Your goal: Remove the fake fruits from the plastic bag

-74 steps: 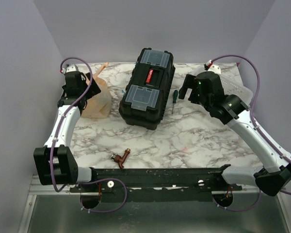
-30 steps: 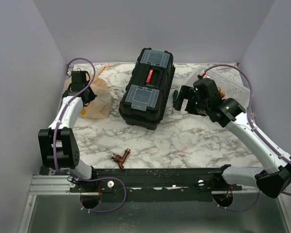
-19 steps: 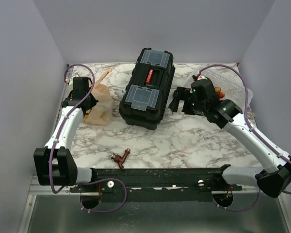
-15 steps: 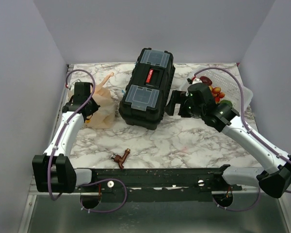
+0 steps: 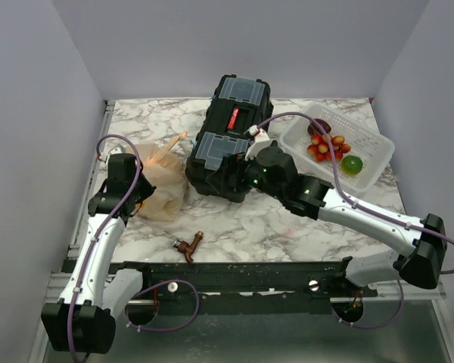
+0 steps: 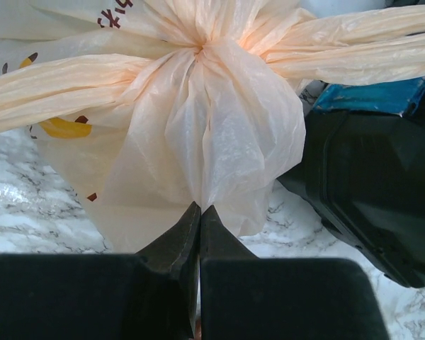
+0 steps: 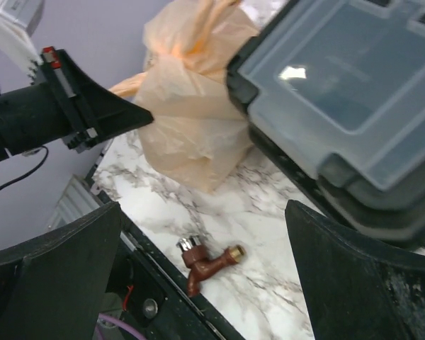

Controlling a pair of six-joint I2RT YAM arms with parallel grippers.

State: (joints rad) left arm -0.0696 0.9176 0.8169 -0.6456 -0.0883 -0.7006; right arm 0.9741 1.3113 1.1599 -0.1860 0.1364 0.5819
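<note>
The peach plastic bag lies knotted on the marble left of the toolbox, and its knot fills the left wrist view. My left gripper is shut, pinching a fold of the bag's film at its near-left side. Whatever the bag holds is hidden. Fake fruits lie in the white basket: a red-yellow grape cluster, a green fruit and a dark purple one. My right gripper hovers open in front of the toolbox, facing the bag, with nothing between its fingers.
The black toolbox stands mid-table, close to the bag's right side. A brown tap fitting lies near the front edge. The left wall is close behind the left arm.
My left gripper has drawn the bag from the back left toward the near edge. The right arm has swung left from over the basket to the toolbox's front, uncovering the fruits.
</note>
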